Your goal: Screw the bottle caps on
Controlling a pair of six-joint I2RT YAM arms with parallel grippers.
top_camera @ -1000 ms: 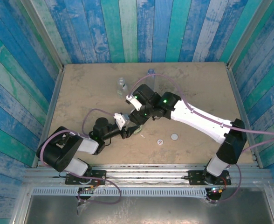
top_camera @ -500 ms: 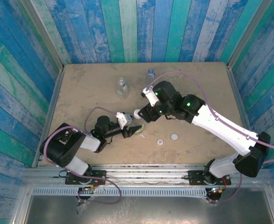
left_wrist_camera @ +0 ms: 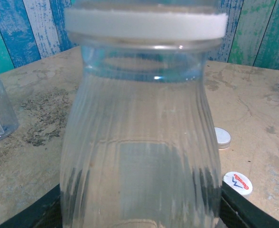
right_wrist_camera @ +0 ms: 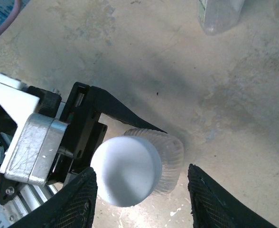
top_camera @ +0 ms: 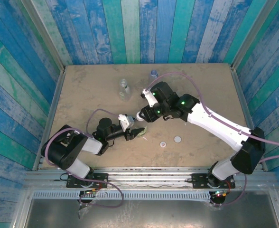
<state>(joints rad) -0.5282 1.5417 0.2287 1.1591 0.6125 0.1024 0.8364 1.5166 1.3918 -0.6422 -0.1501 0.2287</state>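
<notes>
Right gripper point(right_wrist_camera: 140, 202) hangs wide open and empty, straddling the plain white round plastic cap point(right_wrist_camera: 125, 176) seated on the ribbed clear plastic bottle point(left_wrist_camera: 139, 156), which the left gripper point(top_camera: 137, 132) clamps near the middle of the table point(top_camera: 82, 85). Next, probably: close on it and twist.

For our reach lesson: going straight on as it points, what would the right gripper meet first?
Probably the white cap on the clear bottle held by the left gripper. The cap lies below the open right gripper, though depth is unclear.

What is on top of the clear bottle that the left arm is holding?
A plain white cap sits on the mouth of the clear bottle. It covers the thread, so whether it is screwed down cannot be seen.
</notes>
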